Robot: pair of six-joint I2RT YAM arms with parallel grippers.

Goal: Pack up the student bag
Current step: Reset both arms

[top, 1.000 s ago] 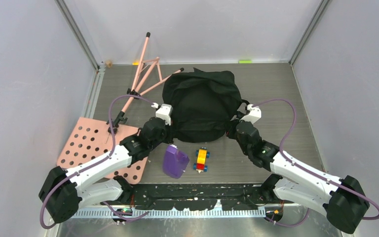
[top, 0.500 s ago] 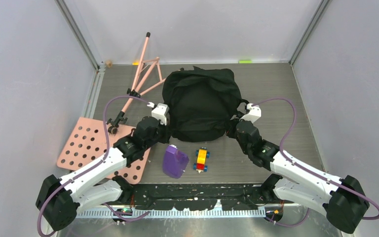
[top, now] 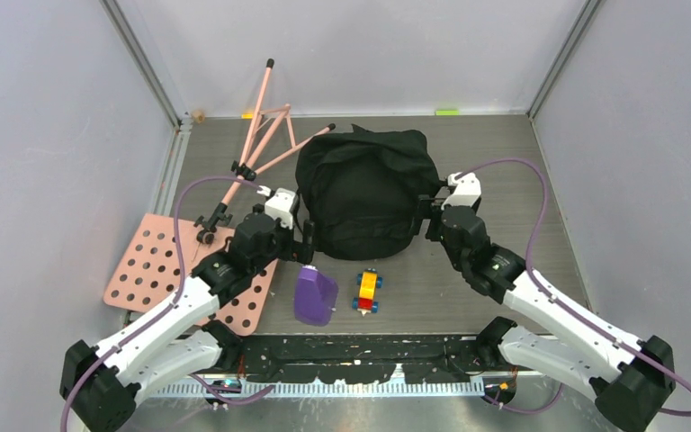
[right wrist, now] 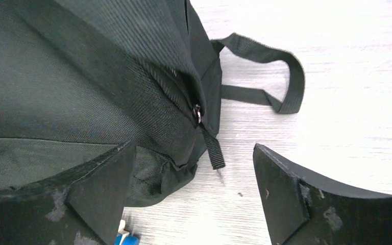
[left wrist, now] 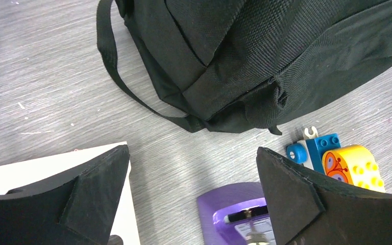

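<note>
Top external view: we've barely begun packing.
Left gripper and right gripper gape empty beside the bag; bottle and toy lie at its six o'clock.

Readable text: none in any view.
student bag: plain black fabric; no logo, tag or lettering can be made out, from above or in either wrist view.
purple bottle: no label that can be read; its face is cut off in the left wrist view.
toy brick car: the yellow brick carries an orange printed swirl, a picture and not letters or numbers.
green tape strip, far edge of the table: too small to tell whether anything is written on it.
</note>
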